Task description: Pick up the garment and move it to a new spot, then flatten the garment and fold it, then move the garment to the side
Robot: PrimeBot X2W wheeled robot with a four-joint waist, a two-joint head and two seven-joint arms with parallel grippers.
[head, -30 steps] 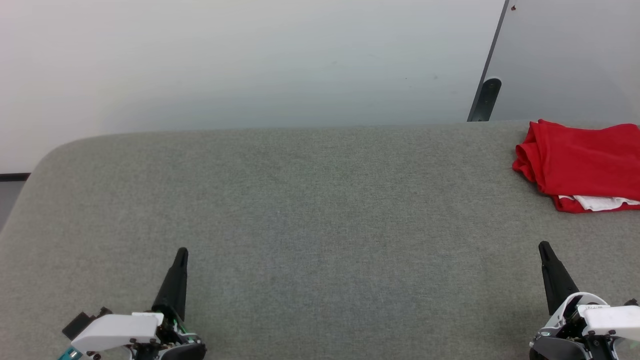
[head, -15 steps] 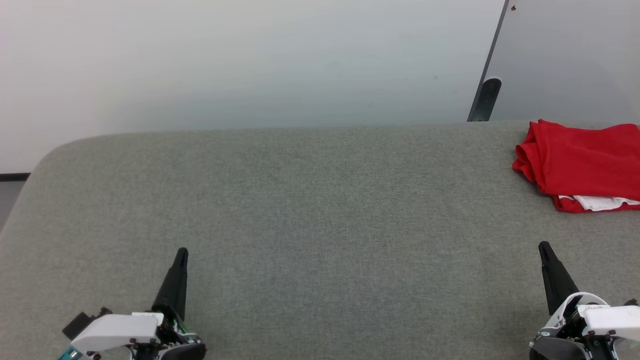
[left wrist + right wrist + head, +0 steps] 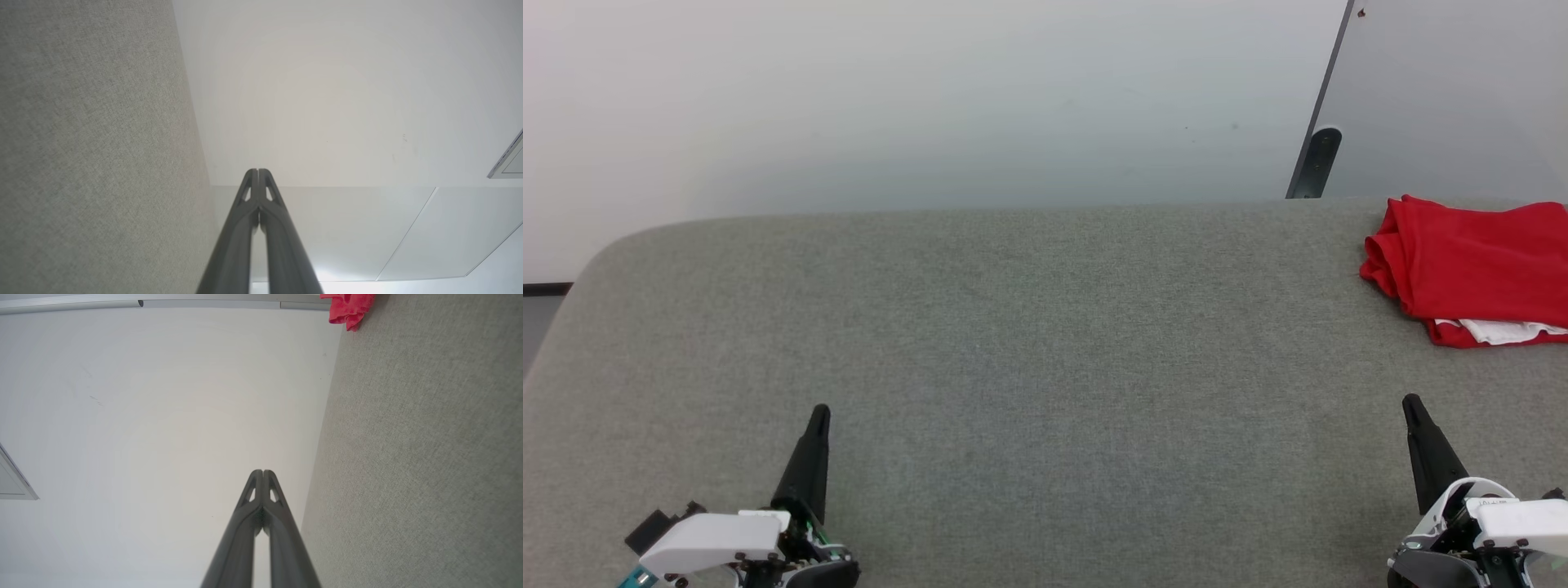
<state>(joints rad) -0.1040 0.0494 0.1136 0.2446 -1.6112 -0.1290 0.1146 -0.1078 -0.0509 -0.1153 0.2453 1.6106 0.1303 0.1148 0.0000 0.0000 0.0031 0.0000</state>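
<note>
Surface: grey fabric surface [image 3: 1045, 343], broad and flat, with a rounded far-left corner.
Left gripper [image 3: 819, 412]: over the near-left part of the surface; two dark fingers pressed together to a single point, nothing between them.
Wall [image 3: 931, 98]: pale and plain, behind the surface's far edge.
Dark upright [image 3: 1319, 159]: slim, black, behind the far edge toward the surface's right end.
Right gripper [image 3: 1411, 402]: over the near-right part of the surface; fingers closed tip to tip, holding nothing.
Garment [image 3: 1470, 261]: red, folded into a compact stack, white strip showing at its near edge; lies on the far-right part of the surface, cut off by the head view's right border, apart from both grippers.
</note>
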